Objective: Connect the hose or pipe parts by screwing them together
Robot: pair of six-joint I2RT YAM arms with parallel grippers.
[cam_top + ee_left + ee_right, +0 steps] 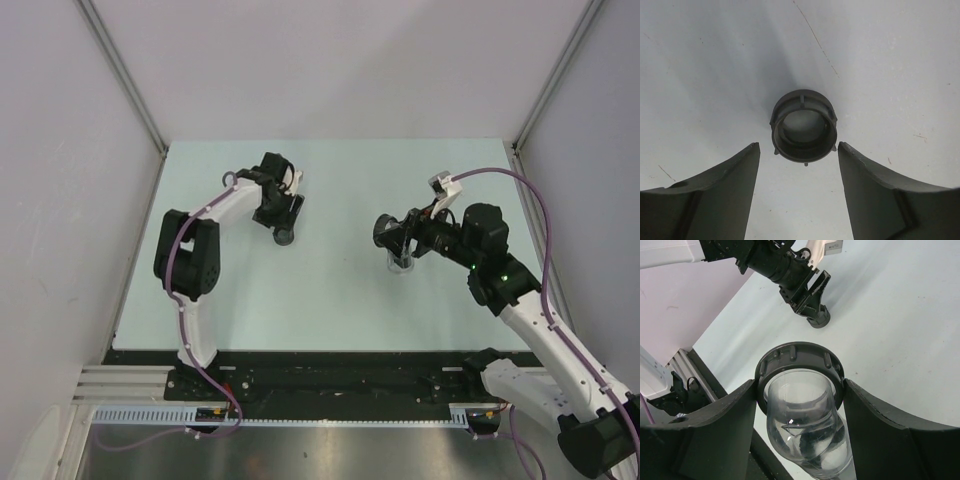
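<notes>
Right jaws grip clear pipe [801,415], faint from above, black nut [804,126] free

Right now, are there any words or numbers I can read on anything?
None: no words, numbers or signs show that can be read.
The black ring, the clear pipe and the table are all plain.

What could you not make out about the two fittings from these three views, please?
1. Clear pipe fitting: lower end cut off by the right wrist view's bottom edge; partly behind the right tool in the top view.
2. Black ring nut: inner thread lost in shadow in the left wrist view; tiny and partly under the left tool in the top view.
</notes>
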